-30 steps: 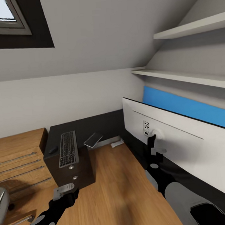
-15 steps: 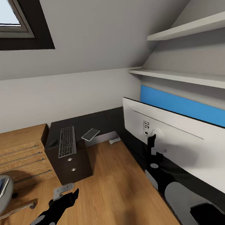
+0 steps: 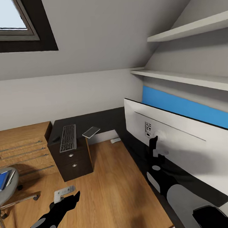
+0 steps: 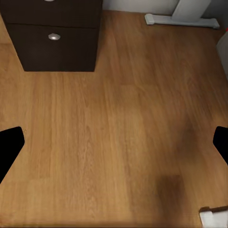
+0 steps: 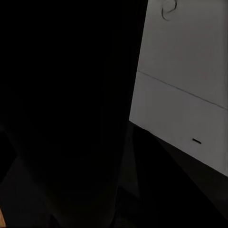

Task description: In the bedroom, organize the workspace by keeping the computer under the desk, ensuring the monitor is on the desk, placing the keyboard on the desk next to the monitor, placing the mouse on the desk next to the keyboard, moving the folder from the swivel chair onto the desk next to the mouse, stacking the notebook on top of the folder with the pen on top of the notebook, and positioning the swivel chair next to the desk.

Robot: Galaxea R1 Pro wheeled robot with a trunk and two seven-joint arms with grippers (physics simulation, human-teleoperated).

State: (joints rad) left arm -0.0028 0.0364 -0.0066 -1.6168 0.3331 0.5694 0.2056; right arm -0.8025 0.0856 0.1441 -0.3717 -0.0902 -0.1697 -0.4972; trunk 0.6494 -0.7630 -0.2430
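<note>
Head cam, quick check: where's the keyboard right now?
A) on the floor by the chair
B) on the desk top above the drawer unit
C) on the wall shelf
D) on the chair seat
B: the keyboard lies flat on the black top of the desk, directly above the drawer unit with its round silver knobs, beside the notebook.

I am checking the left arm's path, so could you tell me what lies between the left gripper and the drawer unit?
Bare wood floor lies between the left gripper and the drawer unit, as the left wrist view shows.
</note>
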